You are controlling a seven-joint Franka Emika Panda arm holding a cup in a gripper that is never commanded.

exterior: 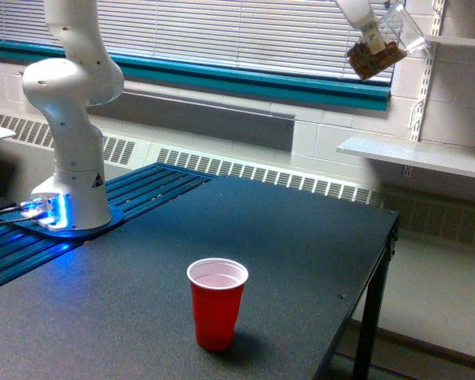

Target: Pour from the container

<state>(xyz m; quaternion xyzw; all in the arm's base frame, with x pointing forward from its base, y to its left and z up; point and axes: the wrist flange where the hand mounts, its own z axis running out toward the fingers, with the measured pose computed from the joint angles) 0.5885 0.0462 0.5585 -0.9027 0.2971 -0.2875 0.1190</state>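
Exterior view showed the gripper (pixel 370 30) holding the tilted container (pixel 378 49) high, well apart from the red cup (pixel 217 302); next, positioning over it.

The cup (pixel 217 302) stands on the table (pixel 285 237) at the bottom middle; the arm's base (pixel 70 207) sits at the left; the container (pixel 380 46) hangs high at the upper right

A small triangular warning sign marks the arm's base (pixel 93 180), its wording unreadable.
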